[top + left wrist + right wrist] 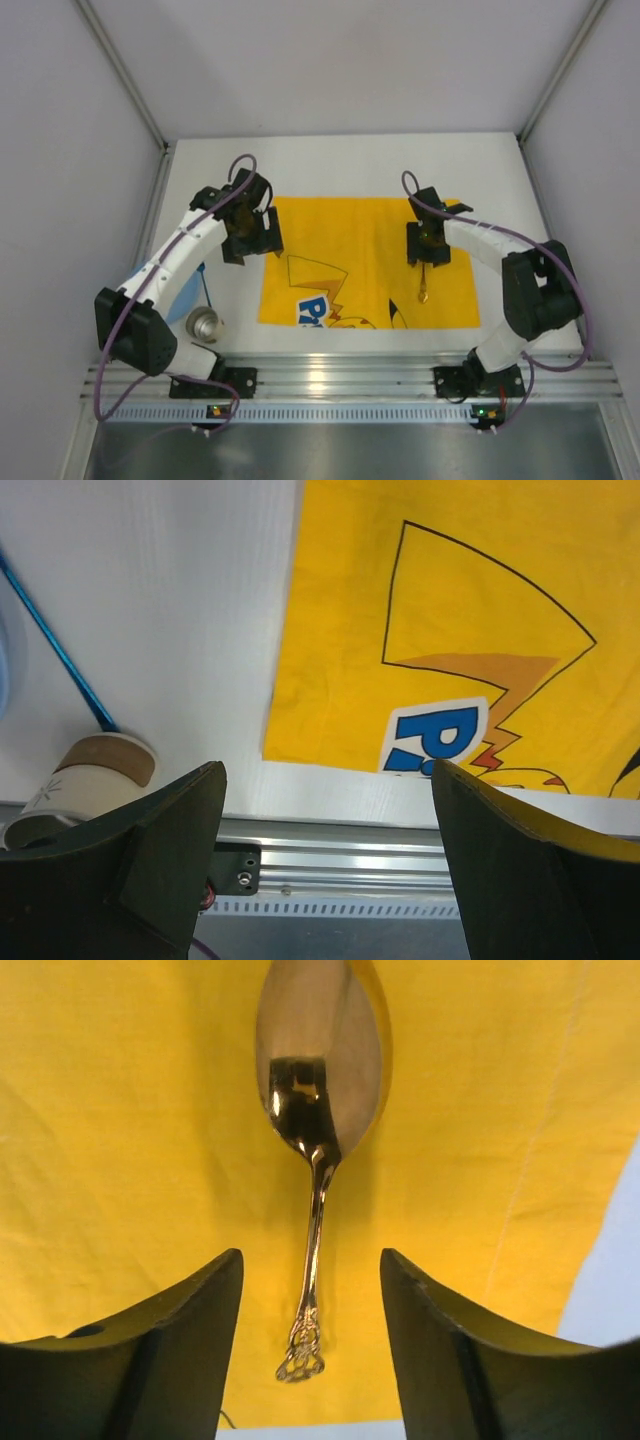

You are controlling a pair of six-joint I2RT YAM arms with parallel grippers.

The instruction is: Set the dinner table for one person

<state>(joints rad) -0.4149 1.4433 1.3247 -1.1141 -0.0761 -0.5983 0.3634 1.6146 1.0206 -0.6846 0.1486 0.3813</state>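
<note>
The dinner table (pixel 340 160) is a white tabletop with a yellow cartoon-printed placemat (pixel 360 260) in the middle. A gold spoon (pixel 424 285) lies on the right part of the placemat, bowl toward the far edge. My right gripper (pixel 428 255) is open just above the spoon's handle, near the bowl. In the right wrist view the spoon (pixel 318 1090) lies on the yellow cloth, and the ornate handle sits between my right gripper's (pixel 310 1255) spread fingers without touching them. My left gripper (pixel 250 245) is open and empty over the placemat's left edge, as the left wrist view (pixel 328 770) also shows.
A metal cup (pixel 207 325) stands near the left front, also in the left wrist view (pixel 95 775). A pale blue plate (pixel 188 292) lies partly under the left arm, with a thin blue stick (pixel 55 640) beside it. An aluminium rail (pixel 340 375) borders the near edge.
</note>
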